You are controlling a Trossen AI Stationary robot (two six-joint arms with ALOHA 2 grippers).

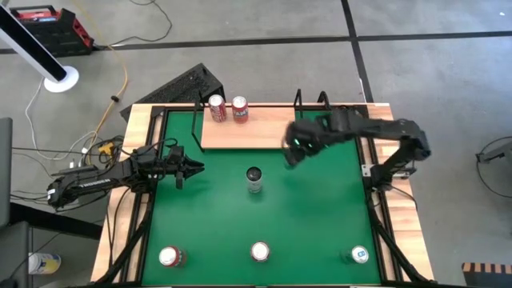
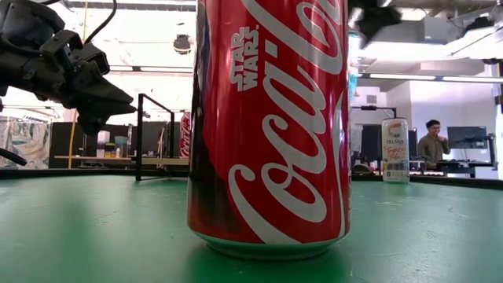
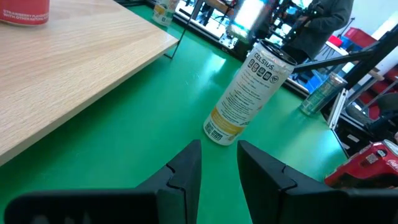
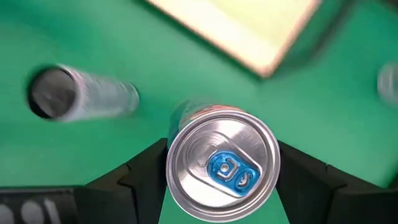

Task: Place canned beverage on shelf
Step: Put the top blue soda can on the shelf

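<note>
The shelf [image 1: 240, 134], a light-wood board with black rails, lies at the table's far side with two red cans [image 1: 228, 110] standing on it. My right gripper [image 1: 298, 146] hangs over the green table just off the board's right end, shut on a silver-topped can with a blue tab [image 4: 222, 165]. A tall white Celsius can [image 1: 254, 180] stands upright mid-table. My left gripper [image 3: 217, 165] waits at the table's left, level, pointing at the Celsius can, with a narrow gap between its fingers and nothing in it. My right gripper pinches the blue-tab can between its two fingers [image 4: 140, 174], one on each side of the wall just under the top rim [image 4: 175, 155]. The fingers come from above, slanting down. The can hangs upright, lifted clear of the green table.
Three more cans stand along the near edge: a red one at the left [image 1: 170, 256], a Coca-Cola can in the middle [image 2: 267, 126], and one at the right [image 1: 360, 254]. Black rails [image 1: 308, 100] rise behind the board. A person [image 2: 432, 141] sits far beyond the table.
</note>
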